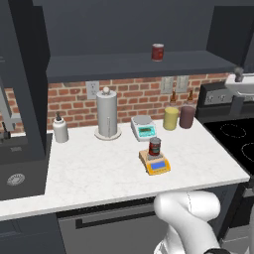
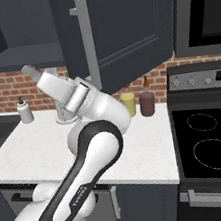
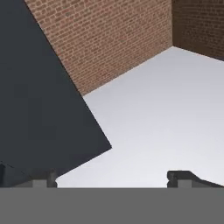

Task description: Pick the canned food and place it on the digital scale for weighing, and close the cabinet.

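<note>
The canned food (image 1: 155,147), a dark red tin, stands upright on the small yellow-orange digital scale (image 1: 158,164) at the middle of the white counter. The cabinet (image 1: 139,65) above is open, with its left door (image 1: 29,74) swung out and its right door (image 2: 119,25) swung out towards me. My gripper (image 3: 113,178) is open with nothing between its fingertips (image 3: 183,176). It is held high, next to the dark right door. In the hand view it faces the door's dark panel, the brick wall and plain white ceiling.
A brighter red can (image 1: 158,51) sits on the cabinet shelf. A white-grey scale (image 1: 144,128), a paper towel holder (image 1: 107,114), a soap bottle (image 1: 60,129), a yellow cup (image 1: 170,119) and a brown cup (image 1: 187,117) line the back. The stove (image 2: 209,142) is at the right.
</note>
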